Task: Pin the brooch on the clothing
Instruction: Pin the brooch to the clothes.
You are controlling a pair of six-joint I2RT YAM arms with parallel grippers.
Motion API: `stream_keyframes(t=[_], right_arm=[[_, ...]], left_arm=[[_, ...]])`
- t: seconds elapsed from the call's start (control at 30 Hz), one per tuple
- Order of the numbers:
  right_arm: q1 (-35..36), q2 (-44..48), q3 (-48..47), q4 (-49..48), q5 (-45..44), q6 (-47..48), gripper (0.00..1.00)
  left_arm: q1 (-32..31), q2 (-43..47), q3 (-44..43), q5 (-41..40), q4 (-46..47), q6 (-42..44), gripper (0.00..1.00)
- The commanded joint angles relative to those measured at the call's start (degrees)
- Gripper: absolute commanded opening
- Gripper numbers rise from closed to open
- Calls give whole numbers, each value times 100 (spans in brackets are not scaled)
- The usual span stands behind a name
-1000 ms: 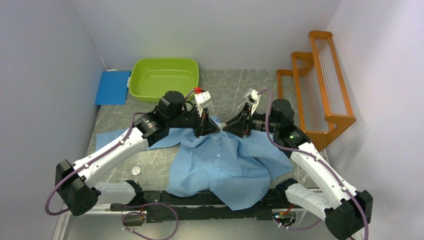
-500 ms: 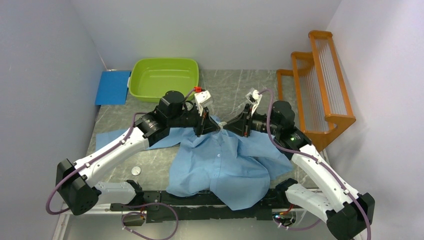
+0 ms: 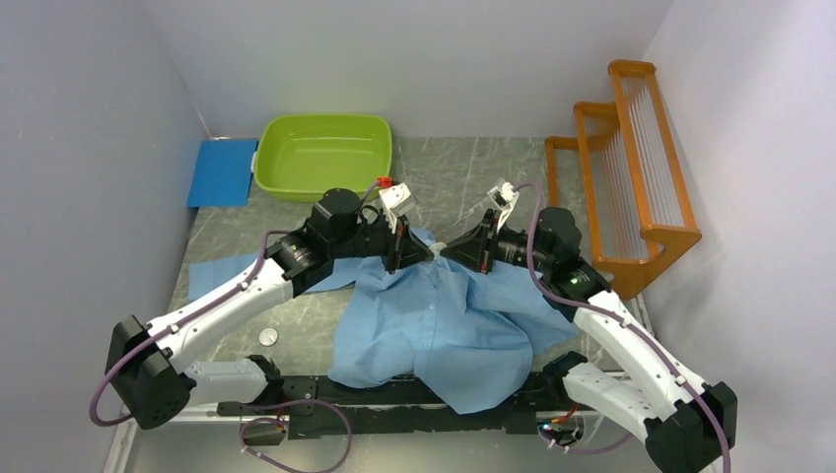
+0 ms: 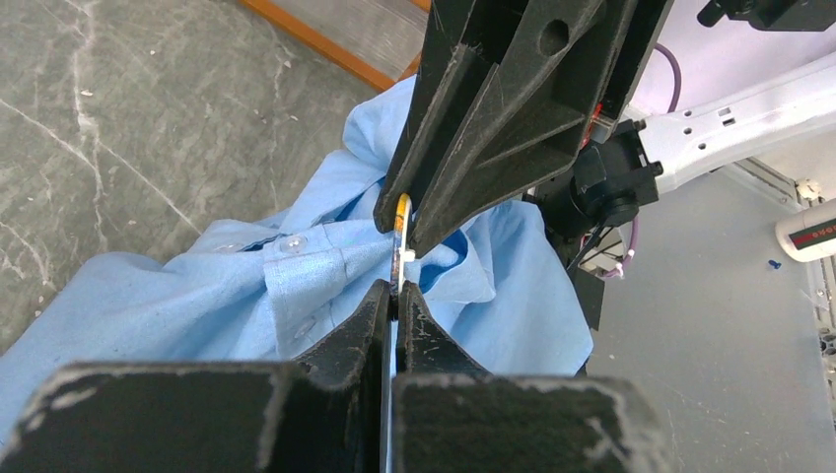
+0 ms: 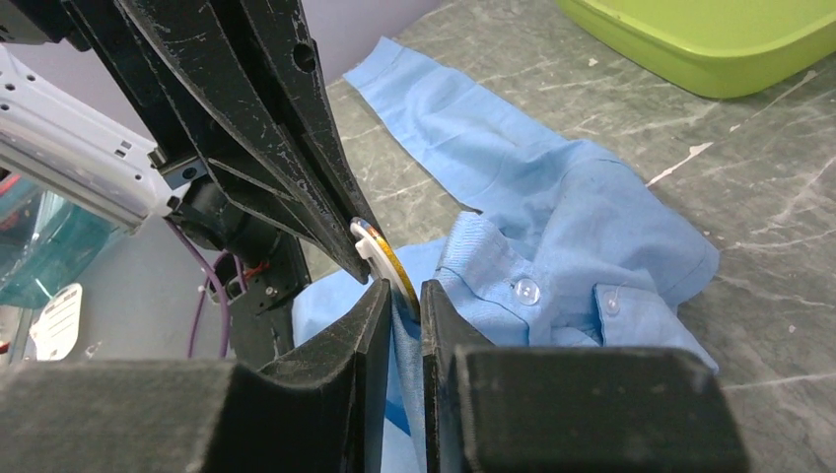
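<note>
On the grey, white-veined stone table [image 3: 463, 172], boxed in by plain pale walls [image 3: 414, 59] at the back and on both sides, a light blue shirt [image 3: 444, 325] lies rumpled near the front edge. One sleeve trails left across the stone, and the hem reaches over the black rail [image 3: 325, 389] that carries the arm bases.

At the collar end the two arms meet tip to tip. The left gripper [image 4: 394, 296] is clenched tight on one edge of the brooch [image 5: 375, 251] — a small white disc with a yellow rim — held just above the buttoned collar. The right gripper [image 5: 399, 296] pinches the opposite edge. Its fingers stand a narrow slit apart, and a fold of blue cloth shows in that slit, so I cannot tell whether it grips the cloth as well.

Behind the arms a green tub [image 3: 323, 158] stands at the back of the table, with a blue mat [image 3: 223, 172] just beside it on the left. An orange stepped rack [image 3: 675, 236] sits along the right wall. A small pale disc [image 3: 267, 336] lies on bare stone — left of the shirt, apart from it.
</note>
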State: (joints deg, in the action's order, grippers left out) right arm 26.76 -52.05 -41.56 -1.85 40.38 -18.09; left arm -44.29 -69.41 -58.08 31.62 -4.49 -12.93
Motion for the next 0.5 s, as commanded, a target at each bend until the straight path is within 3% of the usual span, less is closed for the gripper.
stream_keyframes(t=[0.0,0.33,0.47], right_arm=[[-65,158,91,-724,-548,-65,5],[-84,334,262,-1011,-363,-139,9],[-84,324,179,-834,-342,9,23]], left_arm=[[-111,355,74,206,326,-215,3],[-118,426,96,-119,221,-255,2],[-114,472,104,-106,247,-249,3]])
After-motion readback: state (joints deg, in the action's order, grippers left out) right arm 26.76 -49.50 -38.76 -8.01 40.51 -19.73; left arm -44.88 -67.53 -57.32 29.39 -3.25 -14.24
